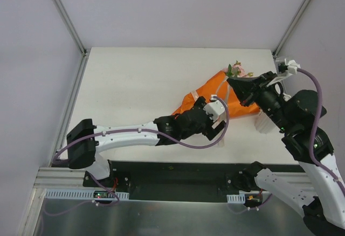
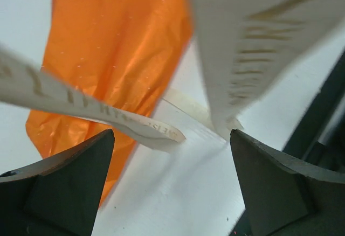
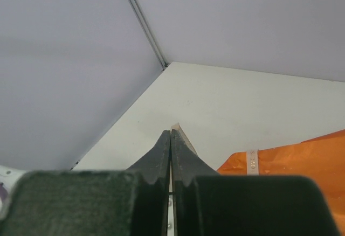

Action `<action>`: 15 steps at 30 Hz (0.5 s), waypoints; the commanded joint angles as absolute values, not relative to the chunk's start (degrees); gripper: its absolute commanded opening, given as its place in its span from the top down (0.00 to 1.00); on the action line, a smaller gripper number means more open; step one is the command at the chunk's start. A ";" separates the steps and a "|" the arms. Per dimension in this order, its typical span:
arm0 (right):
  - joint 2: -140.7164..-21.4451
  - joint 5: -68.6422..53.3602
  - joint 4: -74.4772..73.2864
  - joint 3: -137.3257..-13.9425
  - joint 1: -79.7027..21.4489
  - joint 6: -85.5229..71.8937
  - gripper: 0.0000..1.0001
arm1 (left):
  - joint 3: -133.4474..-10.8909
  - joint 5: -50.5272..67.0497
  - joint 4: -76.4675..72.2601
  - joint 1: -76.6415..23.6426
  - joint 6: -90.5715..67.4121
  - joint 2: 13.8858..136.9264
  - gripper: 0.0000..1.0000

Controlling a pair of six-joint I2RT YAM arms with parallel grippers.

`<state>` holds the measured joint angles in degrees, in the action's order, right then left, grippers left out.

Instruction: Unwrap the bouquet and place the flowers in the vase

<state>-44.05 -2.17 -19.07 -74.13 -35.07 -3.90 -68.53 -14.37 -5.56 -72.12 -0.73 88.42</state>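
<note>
The bouquet lies on the table, its orange paper (image 1: 200,93) (image 2: 118,58) pointing its narrow end to the near left. Pink and yellow flowers (image 1: 236,70) poke out at the far end. My left gripper (image 1: 214,105) (image 2: 171,136) hovers open over the paper's near edge, with nothing between its fingers (image 2: 70,182). Loose cream ribbon (image 2: 86,109) crosses just ahead of them. My right gripper (image 1: 233,83) (image 3: 171,133) is shut on a cream ribbon end (image 3: 177,127) beside the flowers. The white vase (image 1: 264,123) stands right of the bouquet, partly hidden by my right arm.
A ribbon band (image 3: 251,161) still lies across the orange paper (image 3: 302,155). White walls close the table at the back and both sides. The table's near edge (image 1: 161,161) runs just under my left forearm.
</note>
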 commanded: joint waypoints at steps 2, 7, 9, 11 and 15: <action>-39.91 3.16 -18.89 -74.53 -34.98 -9.05 1.00 | -75.31 -32.59 -15.74 -73.65 -5.09 91.66 0.11; -38.41 2.38 -19.16 -74.97 -34.98 -10.11 1.00 | -77.34 -27.02 -18.98 -73.56 -8.17 93.95 0.14; -38.41 2.63 -19.16 -75.06 -34.98 -10.11 1.00 | -77.52 -21.65 -21.79 -73.30 -9.14 94.57 0.16; -38.14 2.81 -19.34 -75.41 -34.89 -9.85 0.99 | -76.38 -11.41 -24.33 -72.86 -9.93 94.48 0.19; -37.71 2.37 -20.04 -76.90 -34.89 -9.06 0.99 | -73.40 3.30 -30.21 -70.41 -13.17 93.61 0.20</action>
